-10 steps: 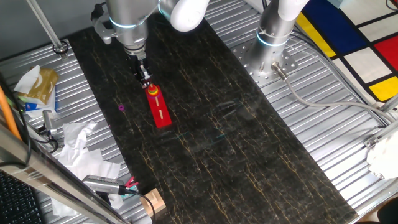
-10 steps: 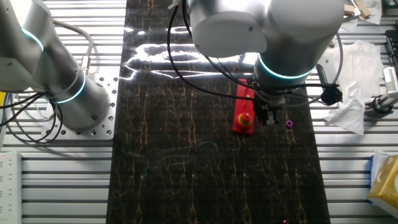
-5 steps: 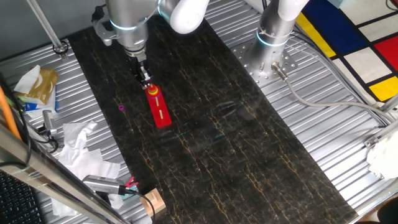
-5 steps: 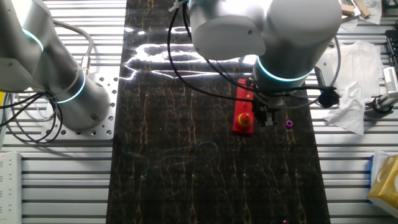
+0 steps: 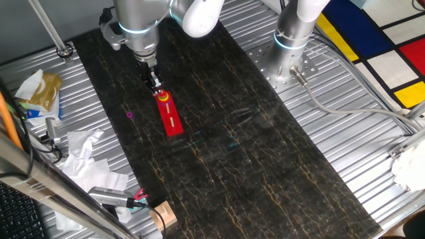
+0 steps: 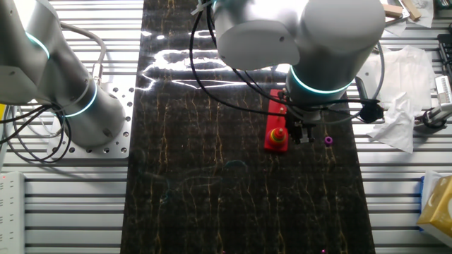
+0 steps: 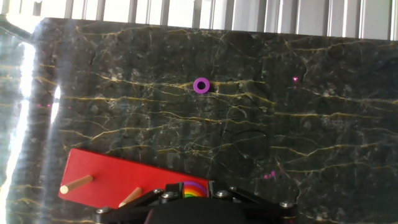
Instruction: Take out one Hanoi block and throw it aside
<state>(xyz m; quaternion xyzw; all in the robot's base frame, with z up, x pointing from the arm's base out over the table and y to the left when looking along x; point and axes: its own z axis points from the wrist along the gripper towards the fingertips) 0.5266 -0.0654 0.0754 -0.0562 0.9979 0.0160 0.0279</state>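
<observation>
A red base bar lies on the dark mat, with a small stack of coloured rings on the peg at its near end. The Hanoi block, a tiny round red piece, tops that stack; it also shows in the other fixed view. My gripper stands straight down over the stack. In the hand view my gripper is slightly open above the rainbow-coloured stack. Two bare wooden pegs stick up from the base.
A tiny purple ring lies loose on the mat beside the base, seen also in the fixed views. Crumpled paper and tools lie off the mat's edge. A second arm's base stands on the metal table.
</observation>
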